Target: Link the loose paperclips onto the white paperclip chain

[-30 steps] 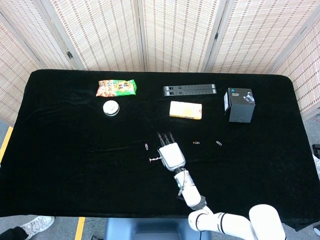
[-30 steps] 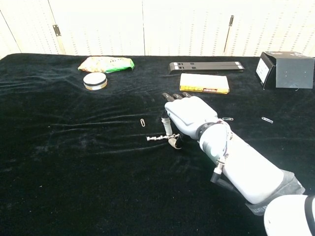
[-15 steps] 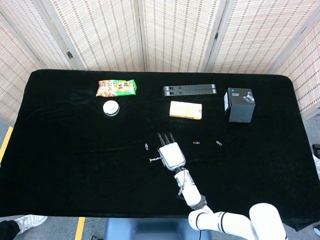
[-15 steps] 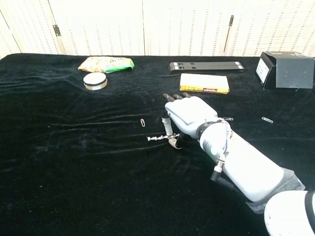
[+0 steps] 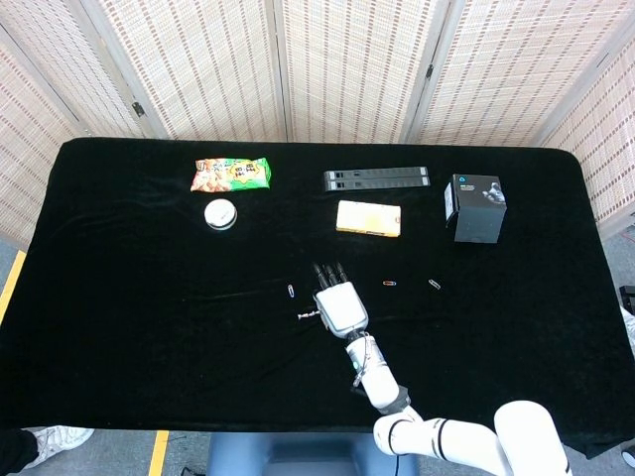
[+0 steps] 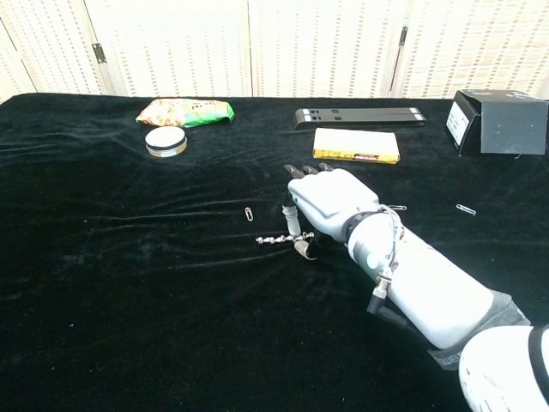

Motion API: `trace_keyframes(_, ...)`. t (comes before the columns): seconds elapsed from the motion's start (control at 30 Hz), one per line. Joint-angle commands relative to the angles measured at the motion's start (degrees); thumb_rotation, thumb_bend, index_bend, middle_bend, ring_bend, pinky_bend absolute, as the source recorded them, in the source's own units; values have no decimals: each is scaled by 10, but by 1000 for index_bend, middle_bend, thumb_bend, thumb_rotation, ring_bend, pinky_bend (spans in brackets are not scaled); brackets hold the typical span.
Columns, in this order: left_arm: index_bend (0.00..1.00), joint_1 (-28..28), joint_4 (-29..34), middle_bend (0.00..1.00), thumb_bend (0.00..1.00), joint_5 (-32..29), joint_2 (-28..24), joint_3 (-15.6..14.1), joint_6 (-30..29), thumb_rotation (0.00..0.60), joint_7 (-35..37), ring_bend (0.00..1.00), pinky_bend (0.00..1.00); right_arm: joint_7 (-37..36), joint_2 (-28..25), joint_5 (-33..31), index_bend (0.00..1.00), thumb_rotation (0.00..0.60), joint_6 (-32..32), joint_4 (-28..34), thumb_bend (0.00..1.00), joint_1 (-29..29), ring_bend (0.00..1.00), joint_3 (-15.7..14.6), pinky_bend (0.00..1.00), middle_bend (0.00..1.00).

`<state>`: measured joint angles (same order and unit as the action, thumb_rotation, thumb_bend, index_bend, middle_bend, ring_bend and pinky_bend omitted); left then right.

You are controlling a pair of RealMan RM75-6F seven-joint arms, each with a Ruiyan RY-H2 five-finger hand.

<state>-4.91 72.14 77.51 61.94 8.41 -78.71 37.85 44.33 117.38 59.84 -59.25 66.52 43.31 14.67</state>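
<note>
The right hand (image 6: 330, 204) lies palm down near the middle of the frame, its fingers (image 6: 302, 169) stretched toward the top of the picture while the thumb side bends down onto the near end of the white paperclip chain (image 6: 276, 240). It appears to pinch that end — though the contact itself is partly hidden under the hand, so I cannot be sure how firm the hold is. The left hand shows in neither view.

The chain lies on the black desk (image 6: 129, 283) just left of the hand, its long axis running left–right across the frame, free end pointing left. A loose paperclip (image 6: 249, 214) sits a little above and left of that end, apart from it; two more (image 5: 389, 284) (image 5: 435, 284) lie to the right of the hand.

The step in hand looks like securing the chain. Next, by my reading, a loose clip must be brought to the chain's end loop and threaded — fine work for one hand alone.
</note>
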Motion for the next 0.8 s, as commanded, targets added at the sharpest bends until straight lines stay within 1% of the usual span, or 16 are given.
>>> trace_keyframes(0.03, 83, 0, 0, 228, 345, 0, 0, 0, 0, 600, 1, 83, 0, 7, -1, -5, 549, 600, 1, -1, 310, 2, 7, -1, 0, 16)
trace_keyframes(0.1, 83, 1, 0, 228, 347, 0, 0, 0, 0, 600, 1, 84, 0, 13, 0, -7, 579, 600, 0, -4, 325, 3, 11, -2, 0, 35)
trace_keyframes(0.3, 82, 2, -1, 229, 358, 1, 0, 1, -1, 600, 5, 86, 0, 29, 0, -19, 736, 600, -6, -2, 412, 6, 46, 0, 0, 112)
trace_keyframes(0.4, 81, 3, -2, 229, 360, 2, 0, 1, -2, 600, 6, 86, 0, 25, -4, -15, 798, 600, -13, 5, 428, 5, 67, 0, 0, 152)
trace_keyframes(0.6, 74, 3, -3, 229, 365, 4, 0, 1, -3, 600, 6, 86, 0, 4, -20, 4, 867, 600, -32, 32, 452, 0, 85, -1, 0, 204)
trace_keyframes(0.8, 72, 2, 0, 229, 366, 2, 1, 1, -2, 600, 1, 86, 0, -6, -40, 17, 886, 600, -50, 62, 457, -7, 92, 0, 0, 219)
